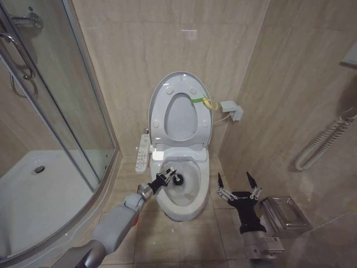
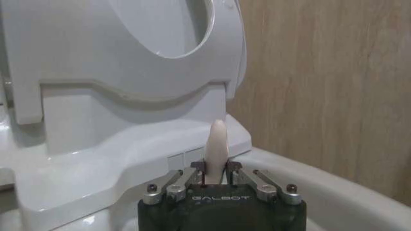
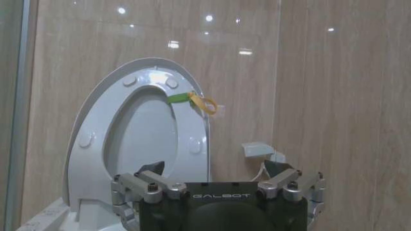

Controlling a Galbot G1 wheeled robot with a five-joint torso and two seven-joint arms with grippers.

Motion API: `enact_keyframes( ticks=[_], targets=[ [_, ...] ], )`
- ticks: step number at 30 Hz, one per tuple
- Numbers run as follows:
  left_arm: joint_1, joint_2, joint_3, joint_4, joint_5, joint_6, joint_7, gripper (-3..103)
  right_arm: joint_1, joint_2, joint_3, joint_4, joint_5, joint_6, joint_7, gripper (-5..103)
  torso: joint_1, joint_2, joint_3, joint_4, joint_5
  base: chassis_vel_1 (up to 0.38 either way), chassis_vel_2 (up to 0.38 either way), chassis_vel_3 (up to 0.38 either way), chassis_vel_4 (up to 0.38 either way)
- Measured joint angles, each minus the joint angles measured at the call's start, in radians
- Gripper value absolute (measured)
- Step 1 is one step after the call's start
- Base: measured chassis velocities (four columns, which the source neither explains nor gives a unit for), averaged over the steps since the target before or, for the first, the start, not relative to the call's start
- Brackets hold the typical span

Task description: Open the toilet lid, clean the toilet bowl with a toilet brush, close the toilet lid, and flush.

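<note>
The toilet lid (image 1: 179,79) stands raised against the wall with the seat ring (image 1: 167,131) up in front of it, and a yellow-green loop tag (image 1: 207,103) hangs at its edge. Below lies the open toilet bowl (image 1: 202,177). My left gripper (image 1: 165,177) reaches over the bowl's left rim, shut on the toilet brush. The dark bristle head (image 1: 179,179) sits inside the bowl. In the left wrist view the pale handle (image 2: 218,142) sticks up from the left gripper (image 2: 215,174). My right gripper (image 1: 237,181) hovers open to the right of the bowl, holding nothing. The right wrist view faces the lid (image 3: 96,103) from the right gripper (image 3: 212,169).
A glass shower door (image 1: 56,111) and white shower tray (image 1: 44,201) close off the left. The bidet button panel (image 1: 143,152) sits on the bowl's left side. A metal box (image 1: 285,212) is mounted on the wall at the right, below a coiled hose (image 1: 323,142). A wall fitting (image 1: 231,109) is beside the lid.
</note>
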Motion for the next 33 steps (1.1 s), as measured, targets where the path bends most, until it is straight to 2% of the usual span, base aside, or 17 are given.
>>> enact_keyframes(
  ticks=[4,6,12,15,18,23,33],
  targets=[
    [0.007,0.005,0.029,-0.043,-0.052,-0.002,0.008,20,0.0,0.0,0.0,0.0,0.0,0.0,0.0,100,0.0,0.0,0.0,0.0001,0.0,0.0,0.0,0.0,0.0],
    [0.024,0.013,0.058,-0.122,-0.078,-0.001,0.0,20,0.0,0.0,0.0,0.0,0.0,0.0,0.0,100,0.0,0.0,0.0,-0.0001,0.0,0.0,0.0,0.0,0.0],
    [0.087,0.042,0.096,-0.339,-0.074,0.028,-0.045,20,0.0,0.0,0.0,0.0,0.0,0.0,0.0,100,0.0,0.0,0.0,-0.0004,-0.0002,0.0,0.0,0.0,0.0],
    [0.111,0.052,0.097,-0.398,-0.058,0.028,-0.051,20,0.0,0.0,0.0,0.0,0.0,0.0,0.0,100,0.0,0.0,0.0,0.0,-0.0001,0.0,0.0,0.0,0.0],
    [0.12,0.056,0.096,-0.424,-0.041,0.018,-0.051,20,0.0,0.0,0.0,0.0,0.0,0.0,0.0,100,0.0,0.0,0.0,0.0,-0.0002,0.0,0.0,0.0,0.0],
    [0.118,0.051,0.073,-0.404,-0.007,-0.014,-0.048,20,0.0,0.0,0.0,0.0,0.0,0.0,0.0,100,0.0,0.0,0.0,-0.0001,-0.0002,0.0,0.0,0.0,0.0],
    [0.15,0.079,0.088,-0.533,-0.038,0.035,-0.08,20,0.0,0.0,0.0,0.0,0.0,0.0,0.0,100,0.0,0.0,0.0,0.0,-0.0001,0.0,0.0,0.0,0.0]
  ],
)
